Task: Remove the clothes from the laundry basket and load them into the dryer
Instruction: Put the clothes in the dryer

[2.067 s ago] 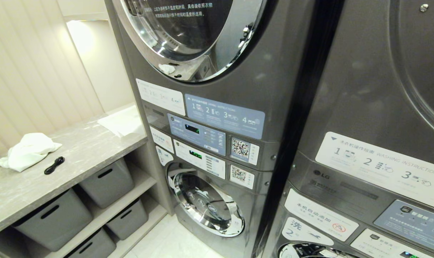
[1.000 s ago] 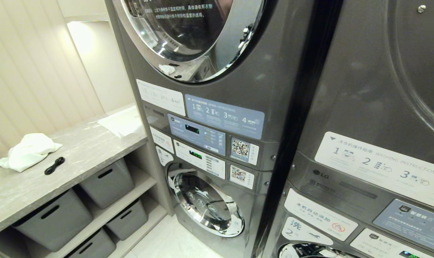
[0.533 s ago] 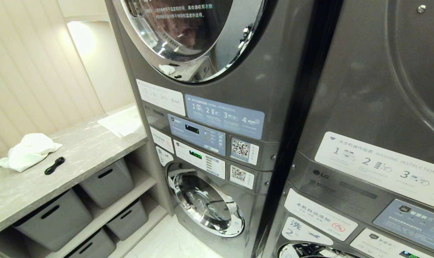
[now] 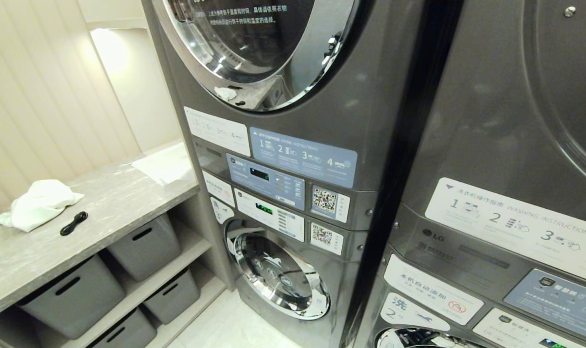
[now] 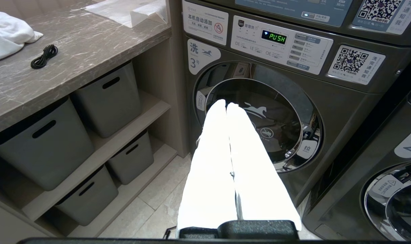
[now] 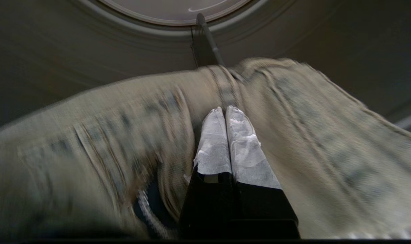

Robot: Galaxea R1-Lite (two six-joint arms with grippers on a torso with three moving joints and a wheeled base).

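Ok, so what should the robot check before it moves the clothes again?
1. Right gripper jaws shut: ok.
2. Cloth pinched at the tips: ok, its folds gather there, though it is blurred.
3. Cloth hanging free of snags: cannot tell.
4. Left gripper out of the way: ok, shut and empty, pointing at the lower machine's door.
5. Upper machine's door open for loading: cannot tell.
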